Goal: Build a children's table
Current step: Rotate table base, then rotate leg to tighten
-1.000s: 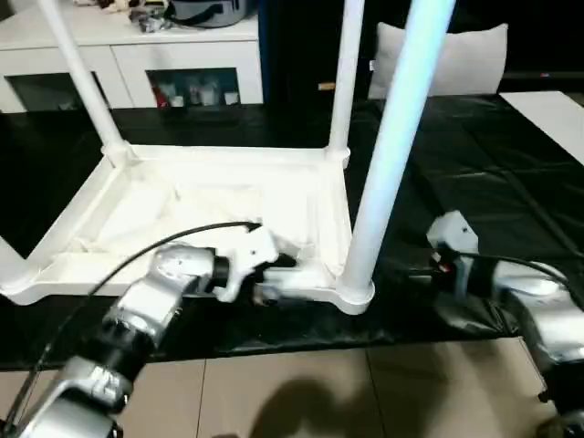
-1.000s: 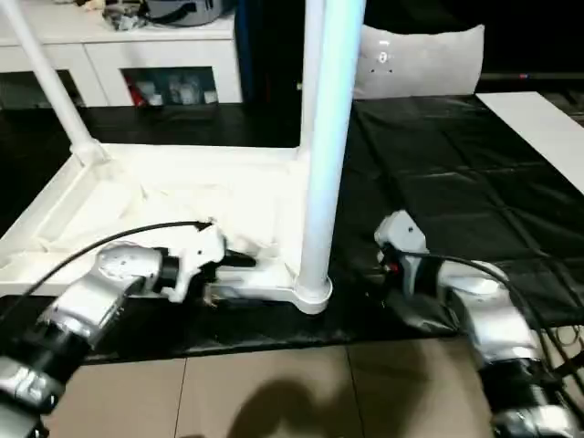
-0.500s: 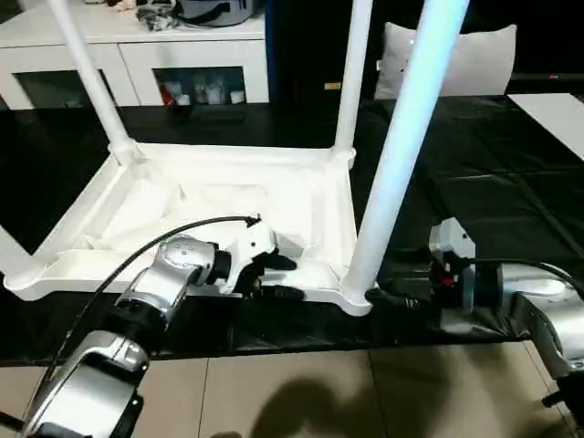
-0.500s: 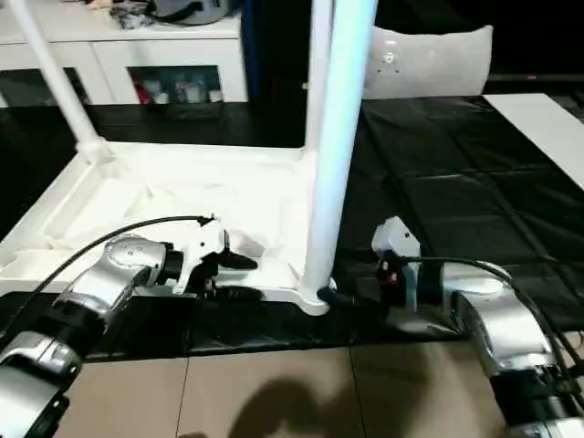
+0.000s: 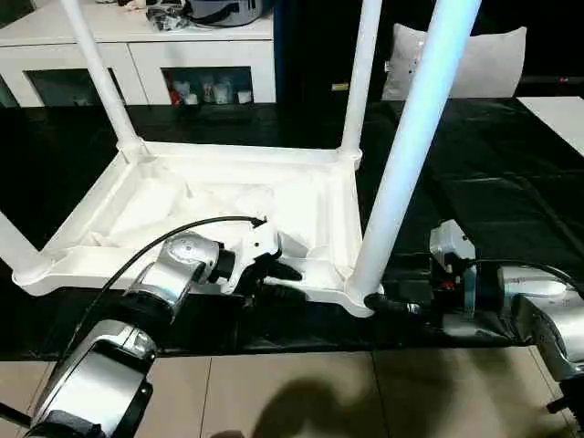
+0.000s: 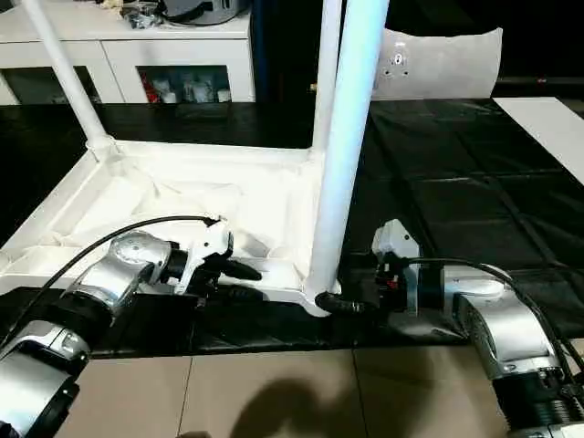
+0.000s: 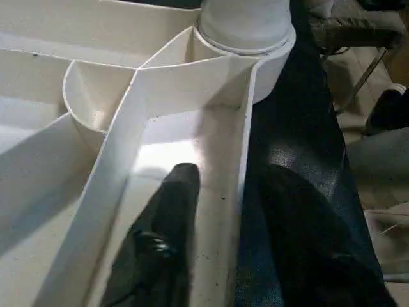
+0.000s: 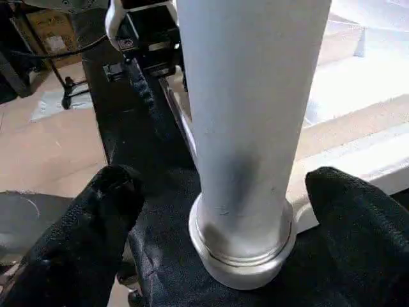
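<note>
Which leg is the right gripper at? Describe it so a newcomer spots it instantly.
On the black mat lies the upturned white tabletop with legs standing up. The one is the leg in the near corner socket by the right gripper: closest to the camera, looking thickest, tinted bluish.

One small white plastic table top (image 5: 228, 196) lies upside down on one black mat (image 5: 511, 173). Four long round white legs stand in its corners — near right (image 5: 411, 146), far right (image 5: 360, 78), far left (image 5: 96, 78), near left (image 5: 11, 246). Two black-fingered grippers — left (image 5: 283, 281), right (image 5: 388, 306). One white low cabinet with glass doors (image 5: 146, 55) behind, one white cushion (image 5: 493, 64).
</note>
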